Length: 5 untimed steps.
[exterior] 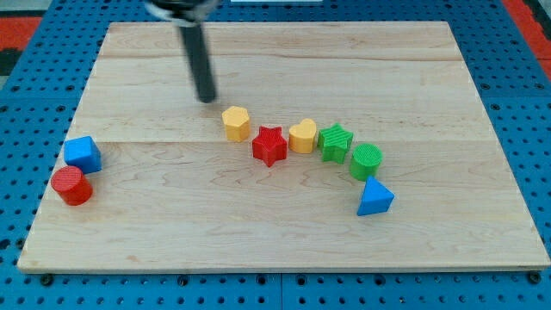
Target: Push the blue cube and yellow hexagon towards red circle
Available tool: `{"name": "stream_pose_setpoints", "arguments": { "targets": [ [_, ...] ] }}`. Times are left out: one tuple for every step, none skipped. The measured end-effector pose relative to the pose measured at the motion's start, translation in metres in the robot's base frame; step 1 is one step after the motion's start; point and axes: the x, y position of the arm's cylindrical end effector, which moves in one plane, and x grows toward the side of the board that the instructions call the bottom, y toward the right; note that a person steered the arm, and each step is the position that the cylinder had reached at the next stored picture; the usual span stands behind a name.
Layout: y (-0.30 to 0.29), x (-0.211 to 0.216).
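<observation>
The blue cube (83,153) sits near the board's left edge, touching the red circle (71,185) just below it. The yellow hexagon (236,123) stands near the middle of the board. My tip (207,98) is just above and to the left of the yellow hexagon, a small gap apart from it. The rod slants up to the view's top.
Right of the hexagon runs an arc of blocks: a red star (269,145), a yellow heart (302,135), a green star (335,142), a green circle (366,160) and a blue triangle (374,198). The wooden board (284,250) lies on a blue pegboard.
</observation>
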Motion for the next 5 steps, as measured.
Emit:
{"name": "stream_pose_setpoints", "arguments": {
  "targets": [
    [0.016,0.061],
    [-0.036,0.088],
    [0.016,0.083],
    [-0.008,0.123],
    [-0.077,0.108]
  ]
}}
